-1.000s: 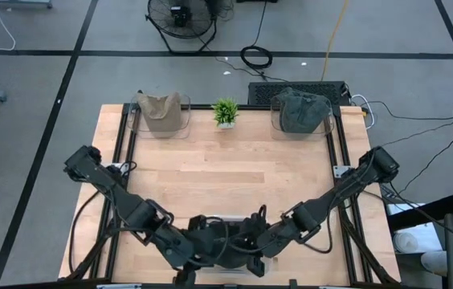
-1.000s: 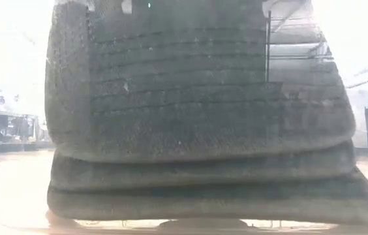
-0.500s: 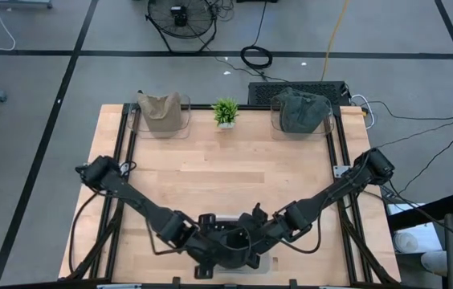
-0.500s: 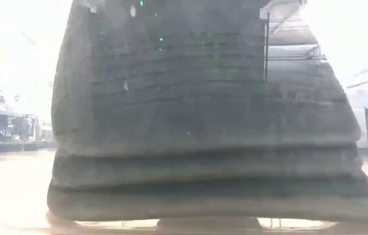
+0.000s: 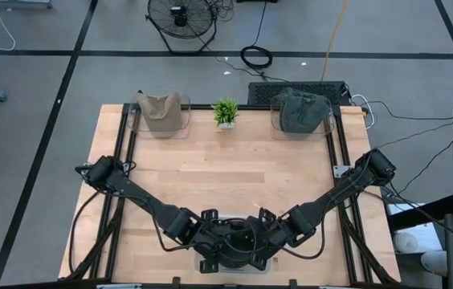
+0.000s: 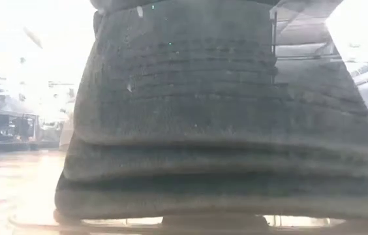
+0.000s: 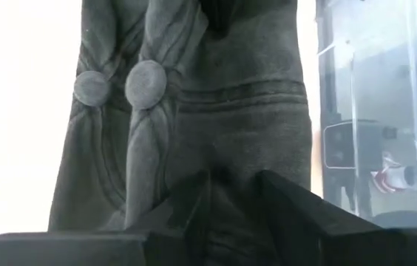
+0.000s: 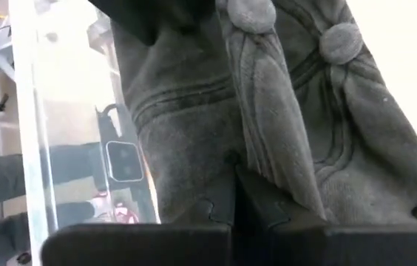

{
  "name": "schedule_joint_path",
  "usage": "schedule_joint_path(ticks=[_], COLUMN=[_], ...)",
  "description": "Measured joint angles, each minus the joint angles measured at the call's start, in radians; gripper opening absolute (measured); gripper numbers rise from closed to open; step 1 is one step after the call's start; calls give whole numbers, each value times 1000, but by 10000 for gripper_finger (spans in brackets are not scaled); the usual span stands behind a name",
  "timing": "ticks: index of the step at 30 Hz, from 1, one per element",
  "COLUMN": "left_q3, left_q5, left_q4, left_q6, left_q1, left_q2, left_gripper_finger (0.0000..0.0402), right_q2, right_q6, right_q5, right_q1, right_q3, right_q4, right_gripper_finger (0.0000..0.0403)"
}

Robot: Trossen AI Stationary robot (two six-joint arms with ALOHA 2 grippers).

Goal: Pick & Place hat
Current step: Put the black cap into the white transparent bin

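Right pincer (image 8: pixel 234 196) pinched tight on dark grey hat (image 8: pixel 268 125) fabric; left pincer (image 7: pixel 231 199) partly open, fingers straddling a fold of the same hat. Both at the worktop's (image 5: pixel 234 172) near edge, hat (image 5: pixel 230 241) bunched between them. Beyond, wide bare wood up to tan hat (image 5: pixel 161 114), small plant (image 5: pixel 226 111) and grey-green hat (image 5: pixel 299 111) along the far edge.

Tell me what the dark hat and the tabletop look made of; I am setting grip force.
The hat: soft woven fabric, probably cotton, matte; stitched rows, creases and cloth-covered buttons show, and it folds where the right tool pinches it. The tabletop: light wood planks, smooth, with visible grain and seams, likely sealed.
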Motion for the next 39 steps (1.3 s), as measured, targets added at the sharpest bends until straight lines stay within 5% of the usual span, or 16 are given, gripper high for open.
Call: schedule_joint_path(ticks=[8,24,32,39], left_q3=[1,-6,-7,-7], left_q5=[-12,14,73,-31], left_q4=[-15,-40,-34,-55], left_q6=[65,62,7,40], left_q1=[12,33,32,38], left_q2=[16,38,-54,-171], left_gripper_finger=[131,131,131,131], right_q2=[-1,-42,-120,-189], right_q6=[-1,28,-37,-87], right_q5=[114,61,93,122], right_q1=[-13,-26,-25,-25], right_q3=[-14,-105,-106,-104], right_q4=[21,153,145,136], right_gripper_finger=[1,2,8,16])
